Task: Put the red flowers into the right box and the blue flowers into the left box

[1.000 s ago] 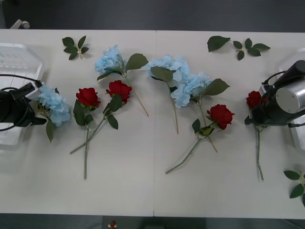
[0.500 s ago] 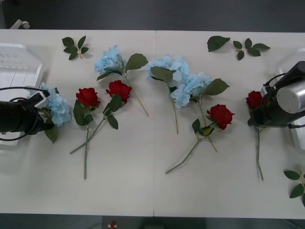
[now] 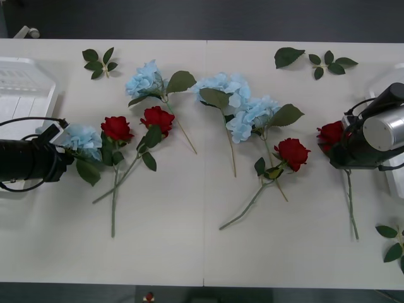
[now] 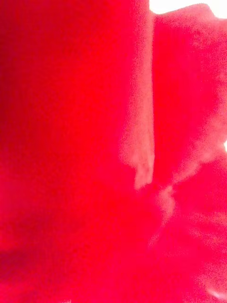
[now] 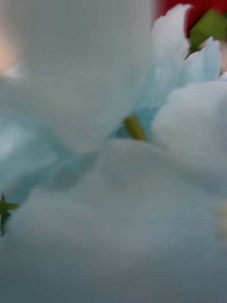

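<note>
At the desk's (image 3: 189, 252) left edge, the left tool (image 3: 62, 146) sat against a pale sky-blue artificial flower cluster (image 3: 82, 140); whether it was clenched could not be told. Far right, the right tool (image 3: 338, 148) pressed at a red artificial rose (image 3: 329, 134), its grip likewise unclear. The shallow white plastic left tray (image 3: 25, 82) lay at the far left corner.

Red flowers (image 3: 158, 118) and blue flowers (image 3: 145, 79) lie scattered between boxes.

Left arm (image 3: 25, 161) black, cabled; right arm (image 3: 379, 136) silver-capped.
</note>
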Controlling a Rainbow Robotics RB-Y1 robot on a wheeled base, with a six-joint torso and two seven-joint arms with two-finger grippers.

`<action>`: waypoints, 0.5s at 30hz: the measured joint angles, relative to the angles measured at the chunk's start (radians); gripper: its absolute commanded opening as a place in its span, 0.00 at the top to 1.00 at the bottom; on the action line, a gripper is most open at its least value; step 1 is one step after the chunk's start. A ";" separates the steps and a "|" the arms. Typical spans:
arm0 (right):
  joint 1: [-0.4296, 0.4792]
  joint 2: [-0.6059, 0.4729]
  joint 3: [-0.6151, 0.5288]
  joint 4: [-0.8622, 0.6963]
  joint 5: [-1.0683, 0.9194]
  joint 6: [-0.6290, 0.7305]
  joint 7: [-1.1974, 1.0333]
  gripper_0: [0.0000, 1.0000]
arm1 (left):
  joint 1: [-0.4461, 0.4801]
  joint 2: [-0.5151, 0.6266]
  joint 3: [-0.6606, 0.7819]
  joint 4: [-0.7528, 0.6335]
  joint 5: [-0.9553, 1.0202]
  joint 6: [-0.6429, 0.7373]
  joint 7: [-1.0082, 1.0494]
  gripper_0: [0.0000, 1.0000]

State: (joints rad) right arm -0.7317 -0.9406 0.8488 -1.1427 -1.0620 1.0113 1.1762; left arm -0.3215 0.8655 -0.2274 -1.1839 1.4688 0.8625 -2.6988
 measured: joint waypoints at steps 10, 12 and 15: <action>-0.041 -0.009 0.000 0.001 -0.078 -0.004 0.000 1.00 | -0.091 0.065 0.000 0.000 0.292 0.132 0.000 1.00; -0.079 -0.020 0.000 0.000 -0.104 0.055 0.002 1.00 | -0.120 0.084 0.000 0.000 0.319 0.133 0.000 1.00; -0.156 -0.045 0.000 0.001 -0.109 0.156 0.060 1.00 | -0.155 0.125 0.000 0.000 0.352 0.126 0.000 1.00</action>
State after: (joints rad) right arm -0.8880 -0.9856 0.8488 -1.1422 -1.1710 1.1677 1.2364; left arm -0.4764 0.9905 -0.2274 -1.1839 1.8206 0.9882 -2.6988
